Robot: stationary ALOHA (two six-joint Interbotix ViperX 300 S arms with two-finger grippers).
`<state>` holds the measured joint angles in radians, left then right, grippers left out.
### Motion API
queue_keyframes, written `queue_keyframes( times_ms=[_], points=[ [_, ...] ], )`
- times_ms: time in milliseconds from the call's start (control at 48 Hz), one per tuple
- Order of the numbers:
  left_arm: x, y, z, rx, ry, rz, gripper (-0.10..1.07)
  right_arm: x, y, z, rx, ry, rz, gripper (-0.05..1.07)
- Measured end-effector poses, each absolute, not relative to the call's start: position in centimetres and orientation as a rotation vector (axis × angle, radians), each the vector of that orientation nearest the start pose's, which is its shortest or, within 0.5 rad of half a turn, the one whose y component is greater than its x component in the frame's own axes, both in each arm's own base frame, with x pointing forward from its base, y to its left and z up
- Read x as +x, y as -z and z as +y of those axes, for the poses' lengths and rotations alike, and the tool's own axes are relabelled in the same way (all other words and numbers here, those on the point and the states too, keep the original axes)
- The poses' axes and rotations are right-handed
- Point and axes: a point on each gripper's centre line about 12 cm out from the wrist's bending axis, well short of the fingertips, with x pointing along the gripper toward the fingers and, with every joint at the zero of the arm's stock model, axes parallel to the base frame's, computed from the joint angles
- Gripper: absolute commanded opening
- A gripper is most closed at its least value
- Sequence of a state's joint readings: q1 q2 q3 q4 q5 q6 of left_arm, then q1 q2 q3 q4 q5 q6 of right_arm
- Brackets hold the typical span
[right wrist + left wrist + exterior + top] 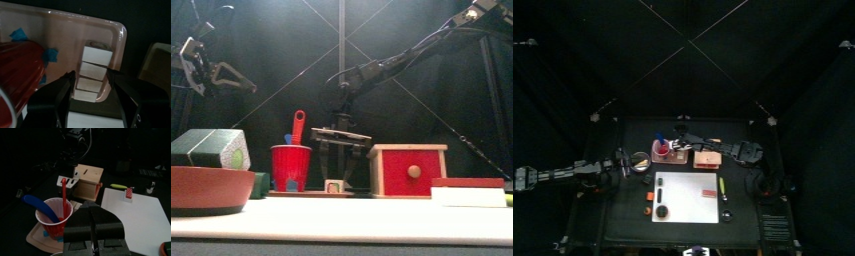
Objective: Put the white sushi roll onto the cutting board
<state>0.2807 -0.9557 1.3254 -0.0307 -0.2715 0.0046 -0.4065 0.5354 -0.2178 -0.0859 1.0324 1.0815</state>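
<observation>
Black-curtained pen, small table | white sushi roll [94,70] lies in pink tray [73,35] beside red cup [17,75] | right gripper [92,82] jaws wide, straddling roll for pickup | cutting board [688,197] nearby, roll not yet moved | left gripper [95,230] parked, jaws together.

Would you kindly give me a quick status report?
Right hand open, straddling white sushi roll on pink tray. Left hand shut, idle. Cutting board waiting. Red cup close beside.

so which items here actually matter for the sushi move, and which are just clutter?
Job:
- white sushi roll, on the pink tray
- cutting board
- right gripper, open, straddling the roll

Clutter:
- red cup
- wooden box with the red front
- red bowl
- left gripper, raised aside
</observation>
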Motion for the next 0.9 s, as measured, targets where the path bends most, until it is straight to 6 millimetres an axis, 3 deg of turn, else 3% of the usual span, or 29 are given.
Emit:
queue_keyframes(
  times_ms=[896],
  points=[
    [18.0, -23.0, 4.9, -0.027, -0.268, 0.091, 0.0, 47.0, -13.2, -21.2, 1.1, 1.138, 1.028, 0.83]
  ],
)
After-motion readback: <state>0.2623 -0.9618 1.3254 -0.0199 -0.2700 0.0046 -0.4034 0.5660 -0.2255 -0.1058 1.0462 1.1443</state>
